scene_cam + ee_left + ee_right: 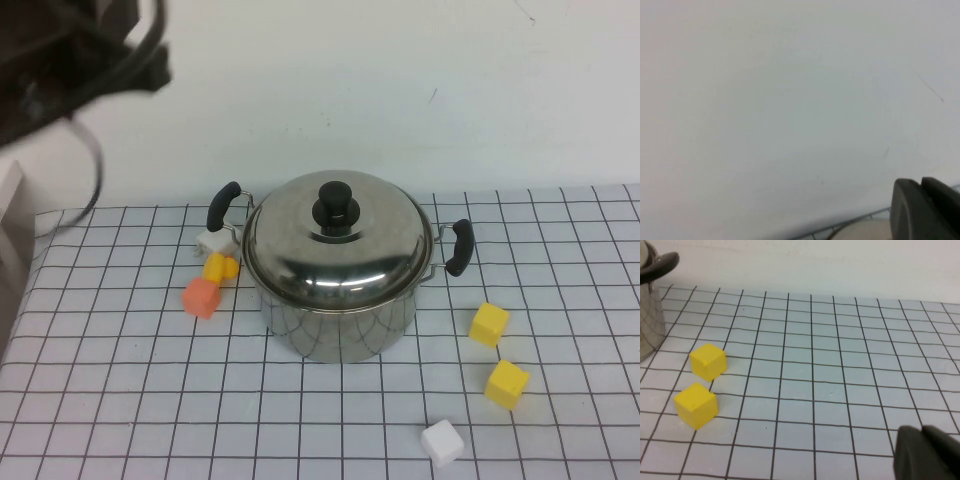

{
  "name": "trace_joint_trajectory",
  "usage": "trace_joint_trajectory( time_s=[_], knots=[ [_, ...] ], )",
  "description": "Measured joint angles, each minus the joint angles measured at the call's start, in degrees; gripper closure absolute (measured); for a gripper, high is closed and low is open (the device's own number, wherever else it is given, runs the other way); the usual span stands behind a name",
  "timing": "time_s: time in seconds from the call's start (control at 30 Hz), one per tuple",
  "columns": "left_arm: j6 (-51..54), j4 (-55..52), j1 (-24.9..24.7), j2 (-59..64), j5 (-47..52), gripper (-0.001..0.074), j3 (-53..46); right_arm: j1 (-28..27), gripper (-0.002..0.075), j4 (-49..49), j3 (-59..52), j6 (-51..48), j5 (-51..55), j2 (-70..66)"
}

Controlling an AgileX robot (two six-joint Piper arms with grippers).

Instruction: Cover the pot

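1. Your left gripper (927, 210) shows only as a dark corner of finger in its own wrist view, facing the blank wall, and as a blurred dark mass at the upper left of the high view; its jaws are pressed together, with nothing between them. The right gripper (927, 452) is the same: one dark finger edge low over the grid cloth (120, 400), holding nothing visible, jaws shut.
2. The pot (340, 310) stands mid-table with the lid (338, 245) seated level on its rim, knob (335, 208) up, so the covering looks done.
3. The left arm sits high and away from the pot, which reads as clear of the work; the right looks parked off to the pot's right, near two yellow cubes (707, 361).
4. Orange, yellow and white cubes (201, 296) cluster just beside the pot's left handle (222, 205); a white cube (442, 442) lies apart, nearer you.
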State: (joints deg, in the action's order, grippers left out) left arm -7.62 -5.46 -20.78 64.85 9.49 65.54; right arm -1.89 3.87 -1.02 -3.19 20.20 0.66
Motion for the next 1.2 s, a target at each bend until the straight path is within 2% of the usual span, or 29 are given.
trace_joint_trajectory(
  time_s=[0.37, 0.63, 1.2],
  knots=[
    [-1.93, 2.93, 0.00, -22.31, -0.77, 0.0735, -29.54, 0.00, 0.0717, 0.00, 0.00, 0.09, 0.00, 0.00],
    [-2.88, 4.79, 0.00, -34.90, 1.07, 0.0735, -45.62, 0.00, 0.0717, 0.00, 0.00, 0.09, 0.00, 0.00],
    [-5.32, 5.07, 0.00, -36.64, 1.28, 0.0735, -64.61, 0.00, 0.0717, 0.00, 0.00, 0.09, 0.00, 0.00]
  ],
)
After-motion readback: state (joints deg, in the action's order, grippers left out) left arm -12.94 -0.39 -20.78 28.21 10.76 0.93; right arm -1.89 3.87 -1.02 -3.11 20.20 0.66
